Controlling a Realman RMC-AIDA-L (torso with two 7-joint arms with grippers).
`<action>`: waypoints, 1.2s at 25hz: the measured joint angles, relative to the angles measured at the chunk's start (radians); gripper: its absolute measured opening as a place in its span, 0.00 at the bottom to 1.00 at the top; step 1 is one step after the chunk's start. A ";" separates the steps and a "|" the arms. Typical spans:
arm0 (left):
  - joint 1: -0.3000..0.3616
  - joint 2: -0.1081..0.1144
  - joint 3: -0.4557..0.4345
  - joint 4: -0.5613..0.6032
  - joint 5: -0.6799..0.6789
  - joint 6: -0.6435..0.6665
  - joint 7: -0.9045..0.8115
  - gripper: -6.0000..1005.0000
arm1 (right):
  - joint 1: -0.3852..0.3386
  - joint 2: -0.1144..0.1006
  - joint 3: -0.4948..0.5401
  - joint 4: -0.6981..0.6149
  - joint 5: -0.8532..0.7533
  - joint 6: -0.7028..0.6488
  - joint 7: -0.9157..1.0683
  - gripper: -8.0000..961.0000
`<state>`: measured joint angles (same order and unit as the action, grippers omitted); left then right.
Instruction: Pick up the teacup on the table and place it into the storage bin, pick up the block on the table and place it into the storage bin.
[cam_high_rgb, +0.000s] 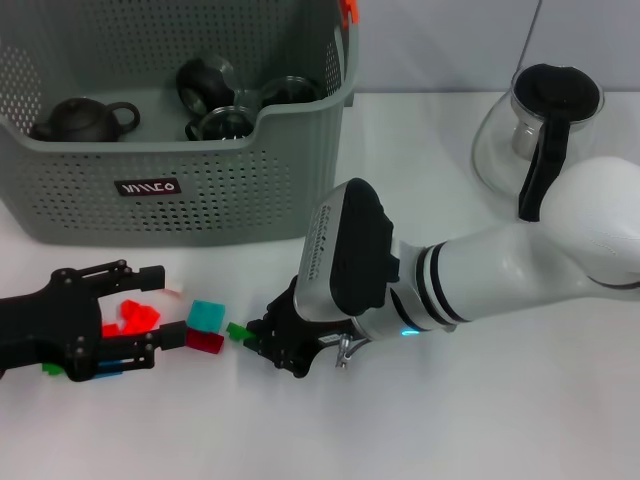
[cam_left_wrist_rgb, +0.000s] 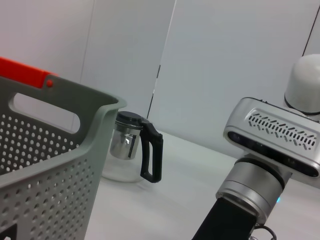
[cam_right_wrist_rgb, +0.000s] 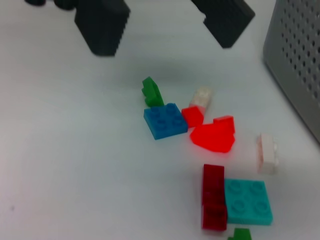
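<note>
Glass pitcher (cam_high_rgb: 535, 130) beside storage bin (cam_high_rgb: 200, 190)

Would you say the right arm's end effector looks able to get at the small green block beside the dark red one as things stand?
Probably yes. The right end effector hovers low over the table right at the small green block, with nothing between them. The dark red block and teal block sit close beside it, so a nudge is possible.

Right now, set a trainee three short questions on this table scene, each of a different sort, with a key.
1. True or false: the storage bin holds a dark teapot.
2. The glass pitcher stands where? A) inside the bin B) on the table, on the robot's right
3. Fill in: the dark red block touches the ____ block.

Key: 1 true; 2 B; 3 teal.
</note>
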<state>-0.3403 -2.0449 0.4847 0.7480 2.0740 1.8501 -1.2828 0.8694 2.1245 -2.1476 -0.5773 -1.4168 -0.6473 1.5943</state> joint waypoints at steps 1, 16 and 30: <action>0.000 0.000 0.000 -0.001 0.000 0.000 0.001 0.77 | 0.001 0.000 0.000 -0.001 0.000 0.000 0.000 0.26; 0.001 0.006 -0.002 0.001 0.000 0.009 -0.004 0.76 | -0.009 -0.004 0.007 -0.003 0.015 -0.008 -0.002 0.12; 0.006 0.012 -0.007 0.012 0.000 0.013 -0.005 0.76 | -0.074 -0.031 0.126 -0.068 -0.018 -0.098 -0.021 0.12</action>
<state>-0.3340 -2.0329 0.4775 0.7599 2.0739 1.8635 -1.2874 0.7956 2.0932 -2.0213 -0.6455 -1.4351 -0.7450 1.5732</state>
